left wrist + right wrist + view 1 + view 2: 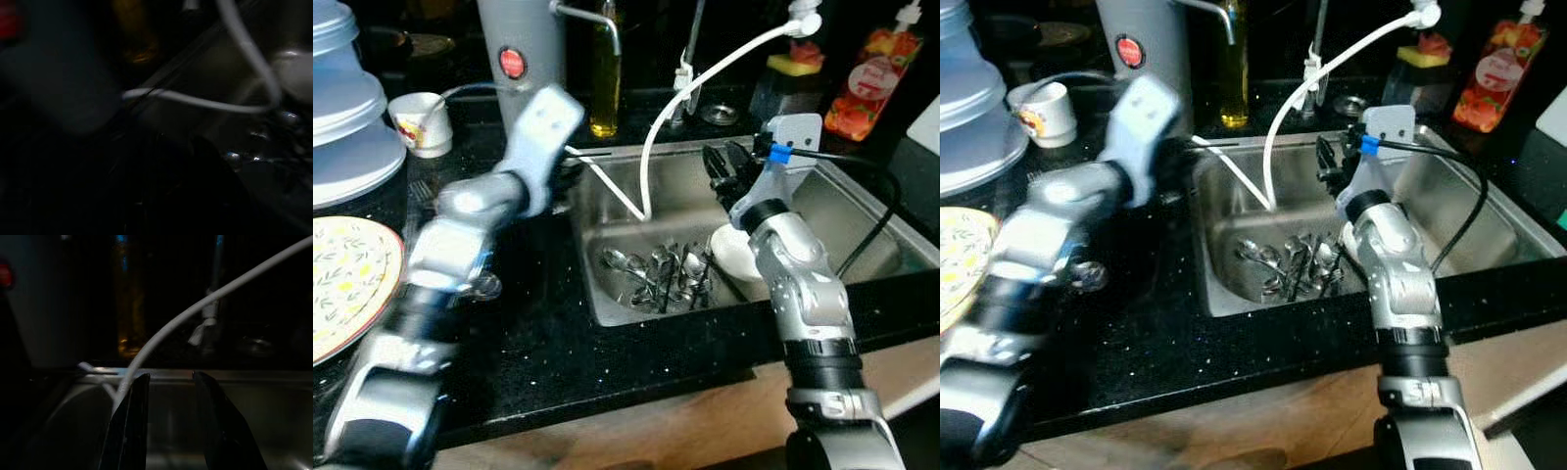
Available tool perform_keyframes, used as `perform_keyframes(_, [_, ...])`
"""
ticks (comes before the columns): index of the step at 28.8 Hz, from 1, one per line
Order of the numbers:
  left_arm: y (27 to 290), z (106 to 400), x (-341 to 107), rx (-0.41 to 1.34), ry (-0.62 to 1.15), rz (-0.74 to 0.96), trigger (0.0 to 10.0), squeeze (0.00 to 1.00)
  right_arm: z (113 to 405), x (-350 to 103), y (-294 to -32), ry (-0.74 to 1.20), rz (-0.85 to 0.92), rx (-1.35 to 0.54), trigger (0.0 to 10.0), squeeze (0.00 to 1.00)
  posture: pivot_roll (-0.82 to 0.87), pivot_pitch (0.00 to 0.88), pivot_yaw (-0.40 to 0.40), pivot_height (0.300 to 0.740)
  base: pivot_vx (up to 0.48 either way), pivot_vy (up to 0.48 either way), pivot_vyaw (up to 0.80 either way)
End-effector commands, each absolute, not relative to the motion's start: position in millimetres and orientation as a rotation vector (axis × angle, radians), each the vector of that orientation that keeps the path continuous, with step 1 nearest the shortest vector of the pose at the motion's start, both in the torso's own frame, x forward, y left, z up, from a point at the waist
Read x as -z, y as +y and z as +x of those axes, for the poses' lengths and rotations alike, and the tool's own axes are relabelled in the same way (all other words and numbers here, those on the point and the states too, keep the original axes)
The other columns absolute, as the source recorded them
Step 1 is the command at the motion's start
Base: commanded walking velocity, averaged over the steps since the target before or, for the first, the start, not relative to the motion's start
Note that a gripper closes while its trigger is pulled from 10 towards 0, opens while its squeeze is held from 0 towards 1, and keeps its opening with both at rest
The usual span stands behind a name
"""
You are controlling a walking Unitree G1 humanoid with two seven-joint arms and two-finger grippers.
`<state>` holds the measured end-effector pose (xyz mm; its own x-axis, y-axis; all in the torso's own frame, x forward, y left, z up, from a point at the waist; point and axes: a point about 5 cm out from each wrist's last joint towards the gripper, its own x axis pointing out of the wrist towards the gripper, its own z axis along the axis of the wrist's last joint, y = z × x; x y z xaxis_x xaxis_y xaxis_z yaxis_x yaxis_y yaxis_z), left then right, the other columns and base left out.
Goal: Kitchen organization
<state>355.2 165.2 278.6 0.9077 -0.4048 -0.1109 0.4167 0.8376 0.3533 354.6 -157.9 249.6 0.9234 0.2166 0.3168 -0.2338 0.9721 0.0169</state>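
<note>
A steel sink (pixel 842 211) is set in the black counter. In its basin lie a pile of several spoons and forks (pixel 661 274) and a white bowl (pixel 736 253). A white hose (pixel 705 83) curves down from the tap into the basin. My right gripper (pixel 720 166) hovers over the middle of the sink above the bowl. It is open, with nothing between its fingers (pixel 132 421), and the hose passes just in front of them. My left arm (pixel 524 166), blurred, reaches toward the sink's left rim, where its gripper (pixel 570 174) is lost in the dark.
A flowered plate (pixel 347 279) lies at the counter's left, with a stack of pale dishes (pixel 342 127) and a small cup (pixel 423 122) behind it. A grey canister (pixel 524 49), an oil bottle (pixel 604 78), a sponge (pixel 793 61) and a soap bottle (pixel 867 83) line the back.
</note>
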Motion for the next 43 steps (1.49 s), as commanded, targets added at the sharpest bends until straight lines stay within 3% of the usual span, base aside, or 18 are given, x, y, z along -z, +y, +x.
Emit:
perform_keyframes(1, [171.8,349.5,-287.6,0.36,0.037,0.313,10.0,0.0,354.0,-248.9,-156.9,-0.323,0.067,-0.237,10.0,0.0,0.2,0.069,-0.016,0.74,0.0,0.0,0.0])
perform_keyframes(8, [184.5,343.0,-272.3,0.192,0.113,0.213,10.0,0.0,355.8,-250.7,-147.5,-0.323,0.072,-0.277,10.0,0.0,0.19,0.078,-0.028,0.74,0.0,0.0,0.0])
perform_keyframes(9, [196.9,346.5,-265.5,0.069,0.161,0.177,10.0,0.0,353.9,-252.0,-141.6,-0.327,0.06,-0.319,10.0,0.0,0.2,0.08,-0.032,0.74,0.0,0.0,0.0])
perform_keyframes(11, [205.7,348.7,-259.7,-0.016,0.2,0.146,10.0,0.0,352.4,-252.0,-138.0,-0.329,0.051,-0.345,10.0,0.0,0.19,0.081,-0.032,0.74,0.0,0.0,0.0])
perform_keyframes(15, [209.9,349.0,-254.6,-0.062,0.233,0.122,10.0,0.0,351.8,-251.3,-136.9,-0.328,0.049,-0.355,10.0,0.0,0.19,0.081,-0.033,0.74,0.0,0.0,0.0])
perform_keyframes(22, [219.9,374.7,-237.9,-0.29,0.294,0.045,10.0,0.0,349.0,-249.3,-133.8,-0.33,0.049,-0.363,10.0,0.0,0.17,0.069,-0.014,0.74,0.0,0.0,0.0])
perform_keyframes(32, [209.1,388.6,-235.4,-0.357,0.289,0.046,10.0,0.0,345.5,-245.8,-137.6,-0.325,0.048,-0.357,10.0,0.0,0.14,0.048,0.006,0.74,0.0,0.0,0.0])
perform_keyframes(43, [193.1,376.0,-213.0,-0.489,0.309,-0.06,10.0,0.0,347.9,-247.7,-138.4,-0.333,0.041,-0.355,10.0,0.0,0.15,0.02,0.008,0.74,0.0,0.0,0.0])
